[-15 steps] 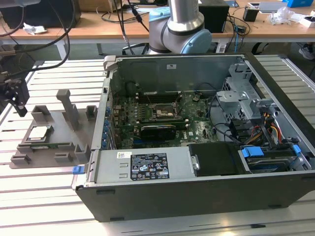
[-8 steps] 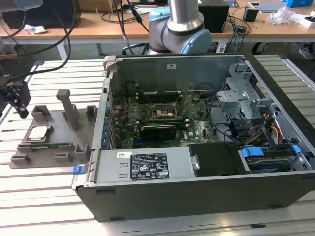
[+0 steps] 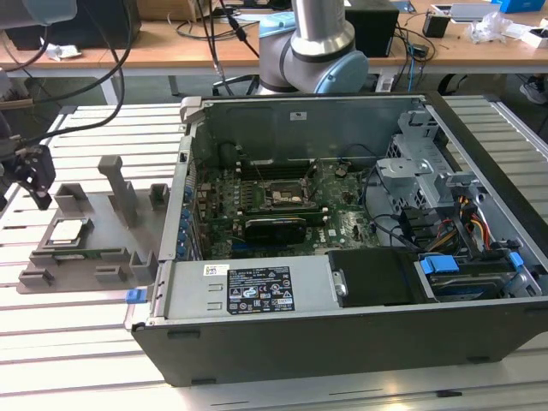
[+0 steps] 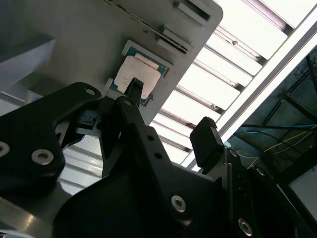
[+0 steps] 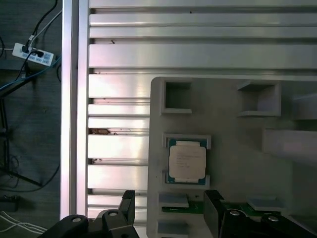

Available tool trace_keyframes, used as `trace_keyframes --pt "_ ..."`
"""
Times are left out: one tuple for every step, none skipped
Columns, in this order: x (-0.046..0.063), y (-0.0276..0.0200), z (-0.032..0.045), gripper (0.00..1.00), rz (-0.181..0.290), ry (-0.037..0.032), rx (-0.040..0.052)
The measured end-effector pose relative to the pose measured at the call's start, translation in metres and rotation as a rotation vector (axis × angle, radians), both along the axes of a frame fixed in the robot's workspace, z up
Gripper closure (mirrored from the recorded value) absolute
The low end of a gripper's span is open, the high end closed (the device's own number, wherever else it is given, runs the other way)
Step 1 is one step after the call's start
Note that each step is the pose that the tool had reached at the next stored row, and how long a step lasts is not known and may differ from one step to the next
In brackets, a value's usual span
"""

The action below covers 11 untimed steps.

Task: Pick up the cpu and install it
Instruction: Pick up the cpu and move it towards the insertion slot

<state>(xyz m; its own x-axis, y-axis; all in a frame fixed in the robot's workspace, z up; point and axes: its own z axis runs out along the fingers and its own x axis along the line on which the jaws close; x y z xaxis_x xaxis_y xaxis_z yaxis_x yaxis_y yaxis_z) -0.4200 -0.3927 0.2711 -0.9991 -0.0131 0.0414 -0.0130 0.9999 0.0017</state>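
The small flat square silvery-grey cpu [image 3: 68,229] lies metal top up, edges parallel to the grey plastic tray's [image 3: 107,218] edges, near its exterior-view-left end among upright blocks [image 3: 118,184]. The black gripper [image 3: 34,175] hangs off to the exterior view's left of it, jaws apart and empty.

Print is noted on four surfaces, and none of it is legible. The computer case [image 3: 342,347] carries a large dark label [image 3: 259,293] on its near top flange, covered in small pale symbols and lines of fine print. A small barcode sticker [image 3: 216,270] sits just beside it, towards the exterior view's left. A further small white sticker [image 3: 297,115] sits on the inner far wall of the case. The cpu [image 5: 187,161] bears several faint lines of print on its metal top in the first wrist view, but the characters cannot be made out.
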Motion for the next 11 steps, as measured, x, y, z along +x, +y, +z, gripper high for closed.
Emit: trace_keyframes --pt "0.000 0.0000 -0.0041 0.34 0.000 0.0001 0.0000" --pt "0.000 0.0000 -0.0120 0.34 0.000 0.0000 0.0001" --pt "0.000 0.0000 -0.0188 0.34 0.000 0.0000 0.0000" --pt "0.001 0.0002 -0.0248 0.34 0.000 0.0000 -0.0013" --pt "0.001 0.0006 -0.0258 0.34 0.000 0.0002 -0.0031" --pt "0.003 0.0015 -0.0276 0.34 0.000 0.0000 -0.0062" --pt "0.004 0.0025 -0.0292 0.34 0.000 0.0000 -0.0083" --pt "0.005 0.0032 -0.0303 0.34 0.001 -0.0001 -0.0094" --pt "0.007 0.0045 -0.0330 0.34 0.001 0.0000 -0.0112" --pt "0.009 0.0053 -0.0355 0.34 0.001 -0.0001 -0.0121" --pt "0.010 0.0061 -0.0389 0.34 0.001 0.0000 -0.0127"
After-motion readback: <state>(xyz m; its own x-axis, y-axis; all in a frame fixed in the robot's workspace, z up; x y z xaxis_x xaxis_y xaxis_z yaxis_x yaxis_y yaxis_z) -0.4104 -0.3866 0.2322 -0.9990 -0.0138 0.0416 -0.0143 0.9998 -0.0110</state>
